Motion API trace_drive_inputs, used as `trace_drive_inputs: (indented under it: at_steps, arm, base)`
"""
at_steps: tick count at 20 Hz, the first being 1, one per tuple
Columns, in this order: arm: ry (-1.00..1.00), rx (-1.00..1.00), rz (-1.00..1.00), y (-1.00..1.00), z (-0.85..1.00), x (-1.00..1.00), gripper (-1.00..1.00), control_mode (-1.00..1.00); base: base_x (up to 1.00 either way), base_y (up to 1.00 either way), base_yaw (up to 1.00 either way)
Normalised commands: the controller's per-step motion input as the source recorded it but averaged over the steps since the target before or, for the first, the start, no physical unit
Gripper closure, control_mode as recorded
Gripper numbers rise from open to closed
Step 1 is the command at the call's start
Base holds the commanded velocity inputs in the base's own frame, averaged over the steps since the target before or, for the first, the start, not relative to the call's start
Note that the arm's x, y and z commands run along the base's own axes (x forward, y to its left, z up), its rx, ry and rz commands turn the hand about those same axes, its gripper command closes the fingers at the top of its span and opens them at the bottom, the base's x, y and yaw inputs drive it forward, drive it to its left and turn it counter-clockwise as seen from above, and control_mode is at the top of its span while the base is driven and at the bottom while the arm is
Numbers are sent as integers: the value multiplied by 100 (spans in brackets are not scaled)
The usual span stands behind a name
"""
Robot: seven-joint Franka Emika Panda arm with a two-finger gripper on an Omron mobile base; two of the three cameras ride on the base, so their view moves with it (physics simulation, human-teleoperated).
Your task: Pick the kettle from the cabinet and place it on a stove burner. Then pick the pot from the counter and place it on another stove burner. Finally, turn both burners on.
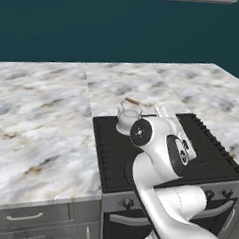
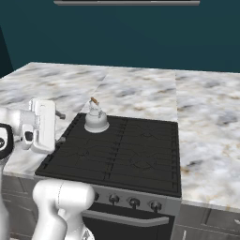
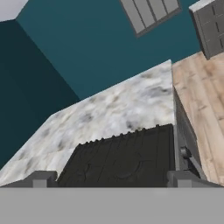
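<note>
Kettle [image 2: 96, 121] on the stove's [image 2: 117, 150] far-left burner [image 2: 101, 125], gripper [image 3: 112, 178] wide and empty.
Nothing stands between them: the gripper sits off the stove's left side, apart from the kettle. Veined marble surface [image 2: 206, 122] flanks the stove; teal wall [image 2: 140, 37] behind.

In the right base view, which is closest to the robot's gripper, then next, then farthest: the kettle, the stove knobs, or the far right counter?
1. Kettle, on the back left burner, nearest the gripper at the stove's left edge.
2. Stove knobs, along the front, lower down.
3. Far right counter, across the whole stove.
</note>
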Motion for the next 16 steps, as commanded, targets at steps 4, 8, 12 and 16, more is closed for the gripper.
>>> trace_drive_inputs:
  at_steps: [4, 8, 12, 16]
  arm:
    - [0, 15, -4, -14, 39, -44, -100, -100]
    - [0, 3, -1, -3, 10, -19, -100, -100]
    - [0, 0, 0, 0, 0, 0, -100, -100]
    - [-3, -1, -1, 0, 0, -9, -100, -100]
  base:
    - [0, 0, 0]
    - [0, 0, 0]
    - [0, 0, 0]
    - [0, 0, 0]
